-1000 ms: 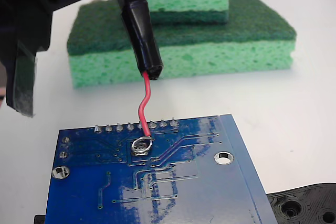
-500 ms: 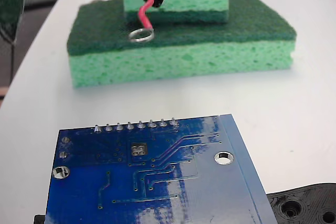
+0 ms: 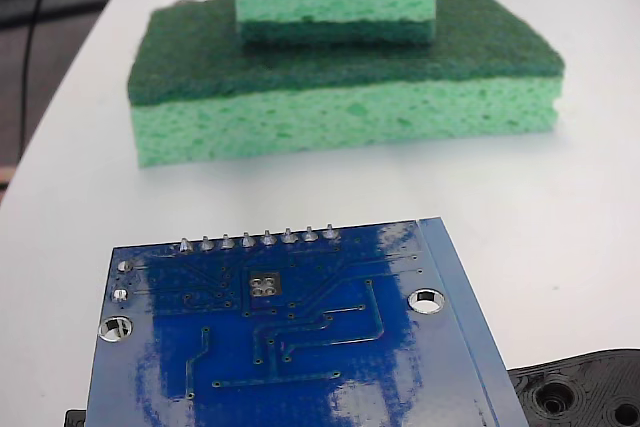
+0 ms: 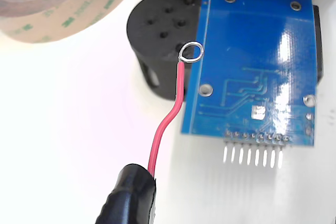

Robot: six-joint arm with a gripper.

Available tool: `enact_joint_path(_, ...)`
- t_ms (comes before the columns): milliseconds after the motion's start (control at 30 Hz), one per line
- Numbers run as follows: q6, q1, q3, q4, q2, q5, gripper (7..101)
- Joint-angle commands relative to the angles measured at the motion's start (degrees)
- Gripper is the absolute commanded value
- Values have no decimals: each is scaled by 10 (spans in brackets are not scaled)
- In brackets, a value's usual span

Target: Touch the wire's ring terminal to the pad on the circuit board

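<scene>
The blue circuit board (image 3: 300, 347) lies at the bottom of the fixed view, and its small silver pad (image 3: 263, 285) is bare. No gripper, wire or ring shows in that view. In the wrist view the red wire (image 4: 167, 121) rises from a black sleeve on one finger of my gripper (image 4: 128, 198), which is open. Its ring terminal (image 4: 191, 52) hangs free in front of the left edge of the circuit board (image 4: 257, 51). The ring is far left of the pad (image 4: 258, 112) and touches nothing.
Two stacked green sponges (image 3: 340, 77) sit behind the board on the white table. A black plastic part with holes (image 4: 160, 35) lies under the board's left side, and its corner (image 3: 585, 392) shows in the fixed view. A tape roll (image 4: 63, 3) is at the upper left.
One second ago the ring rested on the pad. It then rose up and back over the sponges, and now gripper, wire and ring have left the fixed view.
</scene>
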State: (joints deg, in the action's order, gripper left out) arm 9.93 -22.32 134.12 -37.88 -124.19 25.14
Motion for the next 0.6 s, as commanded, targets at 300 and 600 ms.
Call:
enact_joint_path(300, -24, 3, 146, -5, -167, -23, 1003)
enact_joint_path(600, -47, 22, 277, -7, -359, -35, 1003)
